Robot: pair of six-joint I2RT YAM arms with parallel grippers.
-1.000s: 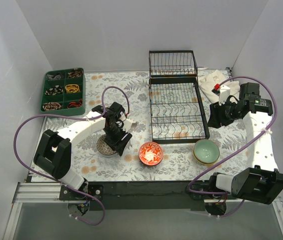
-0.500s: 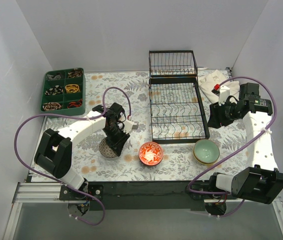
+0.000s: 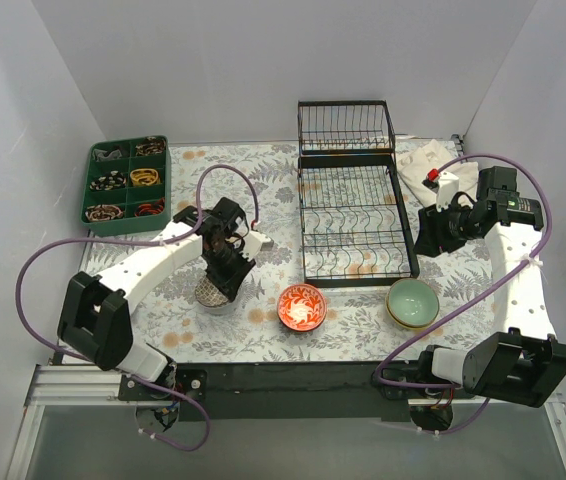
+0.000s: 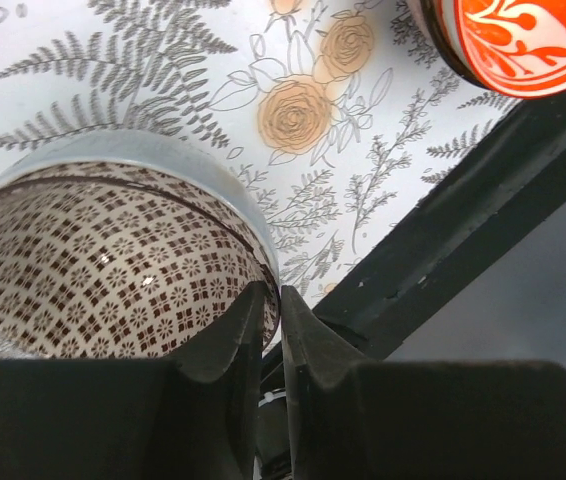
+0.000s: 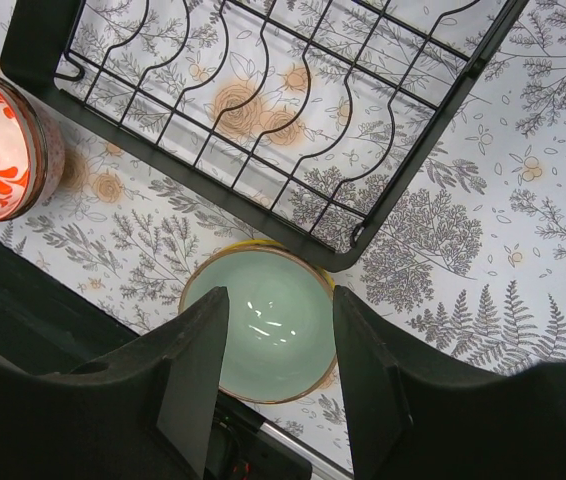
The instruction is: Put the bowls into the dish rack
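Near-left of the table: left gripper is pinched shut on the rim of the brown lattice bowl, arm has swung outward since a second ago (lift looks underway); bowl well apart from the empty dish rack, right gripper open, unmoved

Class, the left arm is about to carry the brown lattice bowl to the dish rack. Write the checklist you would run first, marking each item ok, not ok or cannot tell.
1. Grip: left gripper shut on the rim of the brown lattice bowl: ok.
2. Rim deep enough between the fingers not to slip: cannot tell.
3. Target: dish rack holds no bowls: ok.
4. Other arm: right gripper open, to the right of the rack: ok.
5. Path: red-orange bowl sits apart from the held bowl: ok.
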